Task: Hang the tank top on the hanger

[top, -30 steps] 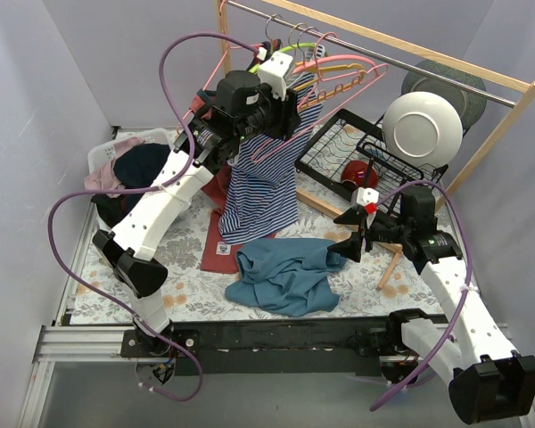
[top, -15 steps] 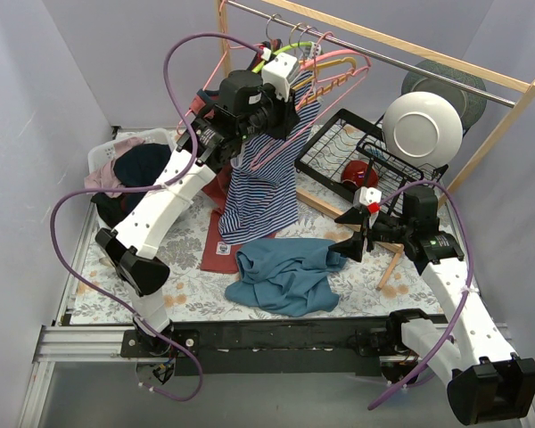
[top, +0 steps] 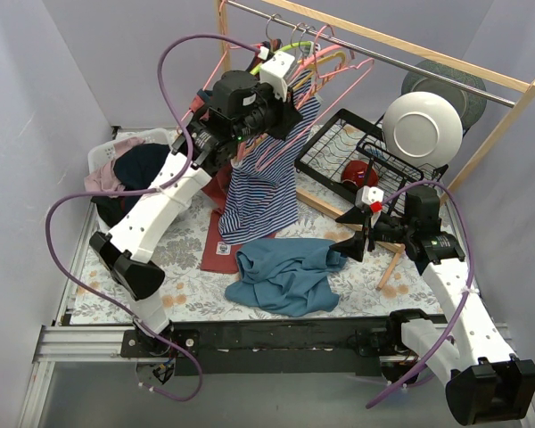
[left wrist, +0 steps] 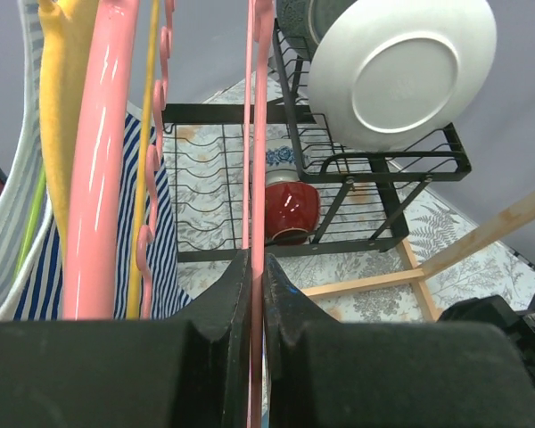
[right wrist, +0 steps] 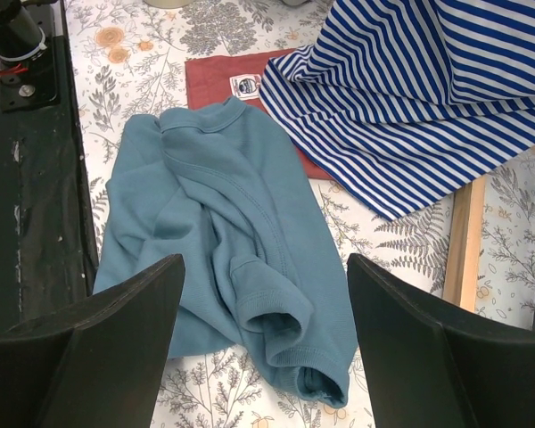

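Lying crumpled on the tabletop [top: 189, 287], just beside the hem of the striped top [top: 266, 192], the tank top [right wrist: 216, 250] is seen to be plain teal-blue and sleeveless, with stitched hems at neck and armholes. It is judged light, limp and apt to bunch, so it would best be taken at a shoulder strap or the neckline hem. The right tool [right wrist: 263, 267] is held spread above it. The left tool [left wrist: 252, 290] is pressed together on the thin pink hanger [left wrist: 255, 134], up by the rail [top: 383, 53].
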{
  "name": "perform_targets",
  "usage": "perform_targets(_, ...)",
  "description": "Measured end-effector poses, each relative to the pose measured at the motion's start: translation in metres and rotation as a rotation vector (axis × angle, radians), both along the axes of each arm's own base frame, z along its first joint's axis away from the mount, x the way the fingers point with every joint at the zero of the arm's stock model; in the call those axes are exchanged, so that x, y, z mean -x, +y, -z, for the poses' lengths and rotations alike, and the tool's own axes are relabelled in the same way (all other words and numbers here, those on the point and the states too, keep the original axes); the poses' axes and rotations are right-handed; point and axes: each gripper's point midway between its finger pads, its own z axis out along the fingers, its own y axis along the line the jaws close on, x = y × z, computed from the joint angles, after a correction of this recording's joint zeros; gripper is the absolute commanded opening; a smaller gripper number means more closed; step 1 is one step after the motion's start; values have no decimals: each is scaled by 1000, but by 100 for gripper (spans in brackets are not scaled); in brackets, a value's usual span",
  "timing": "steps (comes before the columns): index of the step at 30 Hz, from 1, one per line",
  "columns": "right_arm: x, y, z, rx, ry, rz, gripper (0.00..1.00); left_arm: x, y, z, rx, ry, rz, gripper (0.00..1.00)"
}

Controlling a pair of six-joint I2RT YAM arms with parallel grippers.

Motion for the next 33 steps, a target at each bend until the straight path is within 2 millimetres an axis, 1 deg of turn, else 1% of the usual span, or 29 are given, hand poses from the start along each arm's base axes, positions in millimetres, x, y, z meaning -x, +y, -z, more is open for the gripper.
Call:
perform_targets(10,0,-1,-1,-6,6,2,82,26,13,-13,82,-67,36,0)
perform_targets(14,0,-1,-1,-6,6,4,82,32,17,-15,126,-102,38,0)
perform_targets(22,0,-1,-1,-10,7,1,82,37,20,-29,186,-161,45,0)
perform_targets(26,1,-1,-2,-13,8,-4,82,35,17,-26,199,-167,47,0)
perform_targets(29,1,-1,-2,-13,9,-4,82,32,13,-19,218,-176,51,0)
perform_targets(33,1,-1,-1,-12,8,-5,82,27,9,-1,242,-195,50,0)
